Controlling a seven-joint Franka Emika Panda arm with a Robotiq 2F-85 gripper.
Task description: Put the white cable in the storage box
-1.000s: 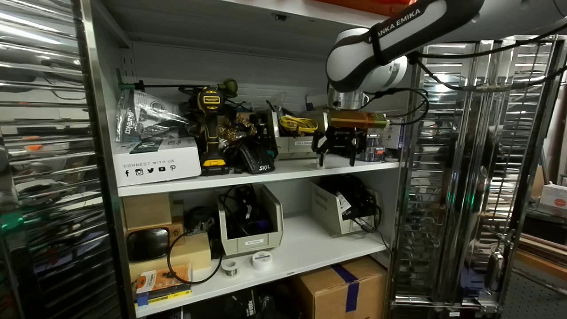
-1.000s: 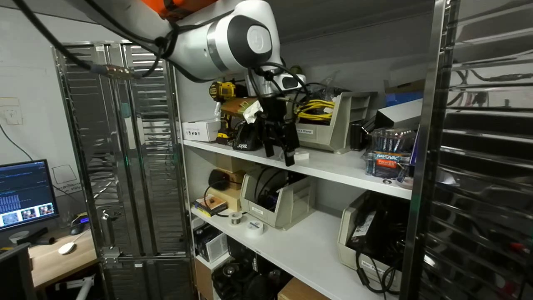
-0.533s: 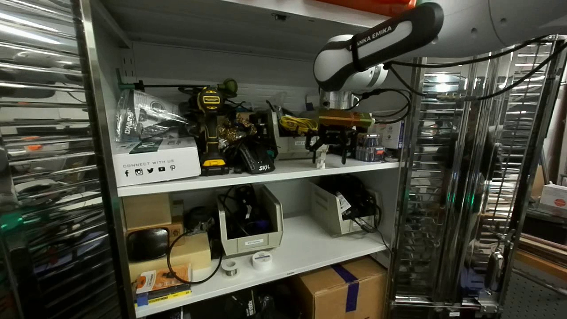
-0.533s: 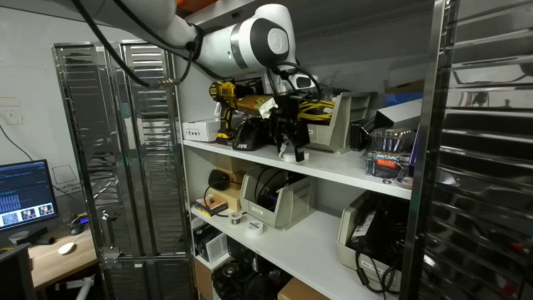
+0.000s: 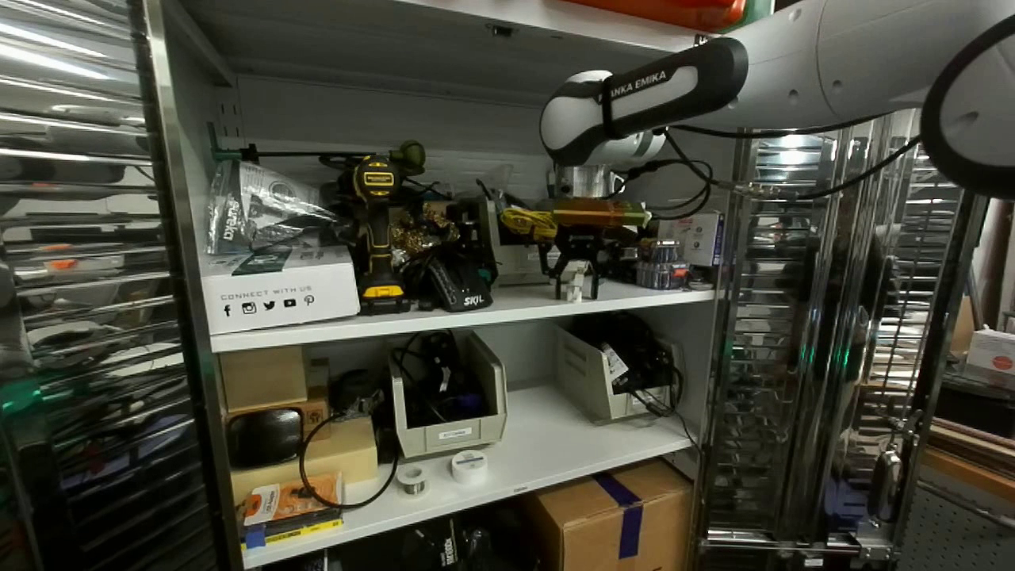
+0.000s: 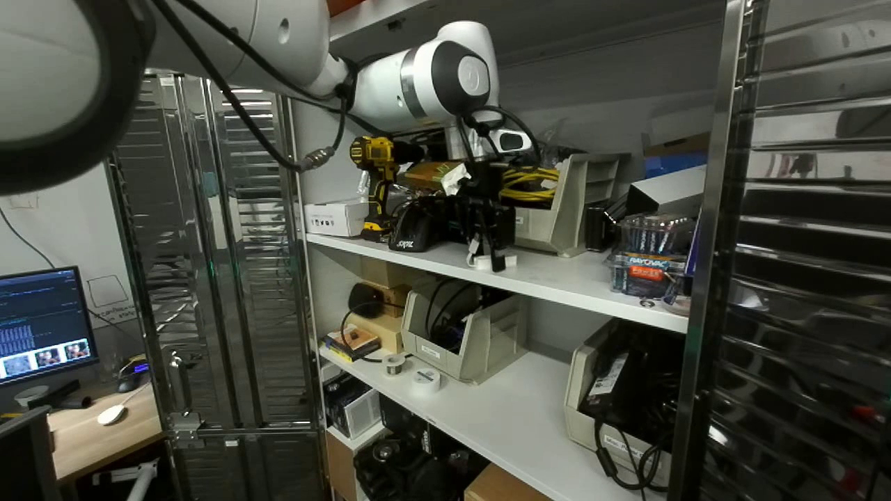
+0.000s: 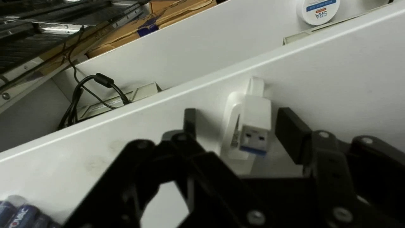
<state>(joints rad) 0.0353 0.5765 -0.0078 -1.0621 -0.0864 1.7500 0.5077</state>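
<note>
The white cable [image 7: 256, 110] lies near the front edge of the upper shelf. Its white USB plug with a blue insert points up toward the wrist camera. It also shows in both exterior views [image 5: 578, 277] [image 6: 475, 248]. My gripper [image 7: 241, 128] is open, with one finger on each side of the plug; gaps show beside both fingers. The gripper is low over the shelf in both exterior views [image 5: 576, 290] [image 6: 487, 255]. Candidate storage boxes are a grey bin with yellow cables [image 6: 543, 229] behind the gripper, and two lower-shelf bins [image 5: 456, 436] [image 5: 622, 406].
A drill [image 5: 379, 230], a black SKIL item [image 5: 460, 285] and a white carton [image 5: 281, 289] stand along the upper shelf. A battery pack [image 6: 647, 264] sits near its other end. Cabinet doors [image 5: 840, 317] flank the shelves. A tape roll [image 5: 469, 466] is on the lower shelf.
The arm has moved inward over the upper shelf. The open gripper now has its fingers around the white cable's plug. The cable and bins have not visibly moved.
</note>
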